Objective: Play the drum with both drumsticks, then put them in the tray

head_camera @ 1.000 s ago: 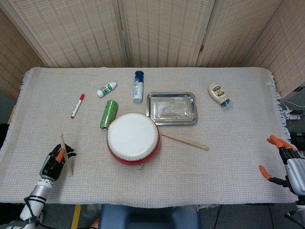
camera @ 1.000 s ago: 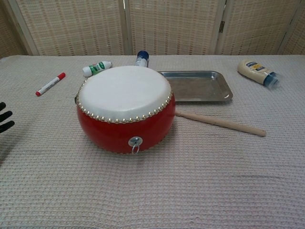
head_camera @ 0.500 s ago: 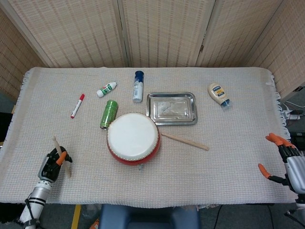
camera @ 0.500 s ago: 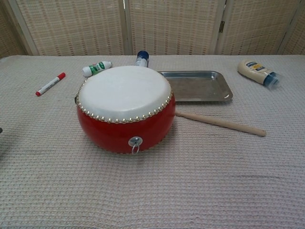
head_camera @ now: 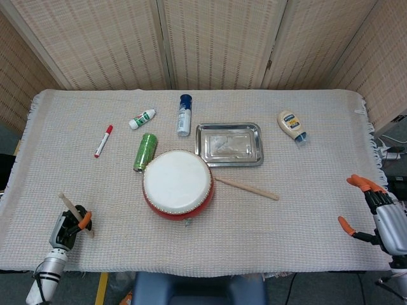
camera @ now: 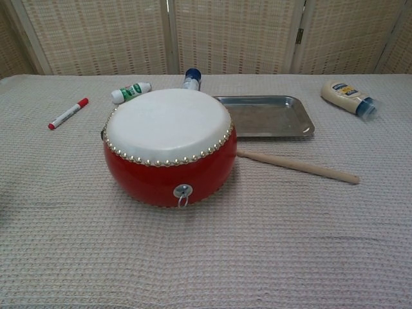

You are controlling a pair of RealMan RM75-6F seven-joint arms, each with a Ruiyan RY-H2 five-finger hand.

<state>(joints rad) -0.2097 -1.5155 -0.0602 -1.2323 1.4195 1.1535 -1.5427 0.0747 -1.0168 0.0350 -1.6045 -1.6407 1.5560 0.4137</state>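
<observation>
1. Head view shows the left hand [head_camera: 68, 223] at the near left corner of the cloth-covered surface [head_camera: 305, 210], its fingers clamped on one pale wooden drumstick [head_camera: 71, 210], which slants up and away from the hand.
2. Its partner, the second pale wooden drumstick [head_camera: 247, 188], lies flat on the surface just to the right of the round red drum with a white skin [head_camera: 177, 183]; one end is almost touching the drum's side, and the long axis runs from there out to the right and slightly nearer the robot.
3. At the near right edge the right hand [head_camera: 379, 215] holds nothing, its orange-tipped fingers spread apart, well apart from that lying stick.
4. The stick lies to the left of the right hand and farther from the robot, with its free end pointing roughly toward that hand; so the right hand is plainly the nearer one and would likely take it near that end.
5. The rectangular shiny metal tray [head_camera: 229, 144] sits just behind the drum and the lying stick, with nothing in it.
6. Chest view shows the drum, tray and lying stick, but neither hand.
7. Judged from this, drumming has not begun: only one stick is in hand.
</observation>
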